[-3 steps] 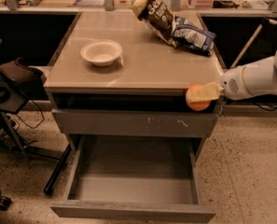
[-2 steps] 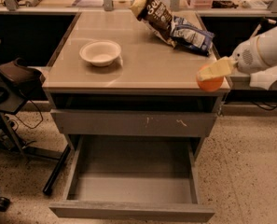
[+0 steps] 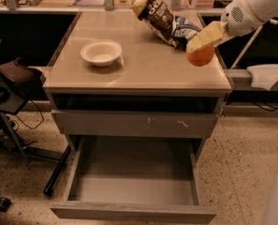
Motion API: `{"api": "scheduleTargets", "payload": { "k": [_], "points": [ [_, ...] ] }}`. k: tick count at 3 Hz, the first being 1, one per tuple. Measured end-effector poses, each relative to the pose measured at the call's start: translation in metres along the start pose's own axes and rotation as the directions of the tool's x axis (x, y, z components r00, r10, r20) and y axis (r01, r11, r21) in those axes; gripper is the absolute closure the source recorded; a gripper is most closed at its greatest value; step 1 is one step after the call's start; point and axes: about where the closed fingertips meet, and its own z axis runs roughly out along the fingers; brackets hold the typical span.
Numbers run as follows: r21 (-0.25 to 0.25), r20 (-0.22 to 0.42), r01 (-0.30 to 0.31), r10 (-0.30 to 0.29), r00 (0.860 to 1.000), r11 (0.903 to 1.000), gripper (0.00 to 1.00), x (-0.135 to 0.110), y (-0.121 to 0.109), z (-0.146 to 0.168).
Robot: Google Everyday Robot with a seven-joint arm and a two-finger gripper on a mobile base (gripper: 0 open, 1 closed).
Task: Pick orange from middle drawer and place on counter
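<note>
My gripper (image 3: 201, 45) is clamped on the orange (image 3: 200, 58), low over the tabletop (image 3: 148, 71) right side. It's in front of the snack bags (image 3: 163, 18), so I have bare surface for set-down.

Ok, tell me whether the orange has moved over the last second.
Yes. The gripper, over the counter at its right edge, carried the orange from the front right corner up and back, closer to the snack bags.

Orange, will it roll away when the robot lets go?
Probably a bit: the orange is round, and the counter looks flat and glossy. It hangs in the pincer near the counter's edge, so it might roll off. Gripped, it looks unsquashed, so it is likely firm.
</note>
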Motion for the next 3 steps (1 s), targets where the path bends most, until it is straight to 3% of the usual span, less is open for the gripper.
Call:
{"api": "scheduleTargets", "payload": {
  "k": [1, 2, 3],
  "points": [
    [-0.043, 0.046, 0.015, -0.013, 0.999, 0.9990, 1.00, -0.022, 0.012, -0.016],
    [-0.036, 0.159, -0.026, 0.032, 0.987, 0.9990, 1.00, -0.029, 0.006, -0.019],
    [-0.019, 0.203, -0.102, 0.104, 0.974, 0.9946, 1.00, -0.009, 0.003, 0.009]
  ]
}}
